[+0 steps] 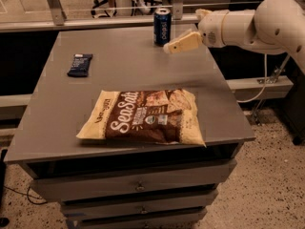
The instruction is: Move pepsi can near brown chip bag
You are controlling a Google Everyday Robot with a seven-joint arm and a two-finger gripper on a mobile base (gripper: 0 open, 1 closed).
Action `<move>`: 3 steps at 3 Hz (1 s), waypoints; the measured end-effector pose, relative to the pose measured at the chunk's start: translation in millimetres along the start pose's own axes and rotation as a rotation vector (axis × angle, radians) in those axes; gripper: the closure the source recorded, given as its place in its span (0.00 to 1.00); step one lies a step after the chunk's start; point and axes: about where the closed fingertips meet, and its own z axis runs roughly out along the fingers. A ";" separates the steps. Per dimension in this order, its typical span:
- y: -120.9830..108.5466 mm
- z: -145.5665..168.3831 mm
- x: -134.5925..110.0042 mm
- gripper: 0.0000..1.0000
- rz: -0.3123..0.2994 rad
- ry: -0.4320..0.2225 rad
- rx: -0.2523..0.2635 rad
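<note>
Camera view: gripper (pixel 182 31) beside pepsi can (pixel 162 26) at table (pixel 124 66) far edge, fingers (pixel 183 43) spread; brown chip bag (pixel 145 116) at front edge.

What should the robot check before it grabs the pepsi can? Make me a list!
1. The can stands upright: ok, at the table's back edge.
2. The gripper is close to the can: ok, just beside it.
3. The gripper is around the can: not ok, only beside it.
4. Bare table near the bag for the can: ok.
5. The snack bar is out of the way: ok, far off to the side.
</note>
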 end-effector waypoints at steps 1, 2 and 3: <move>-20.1 44.1 9.0 0.00 0.049 -0.087 -0.015; -39.6 79.5 12.5 0.00 0.071 -0.121 -0.033; -54.6 109.2 13.3 0.00 0.072 -0.122 -0.051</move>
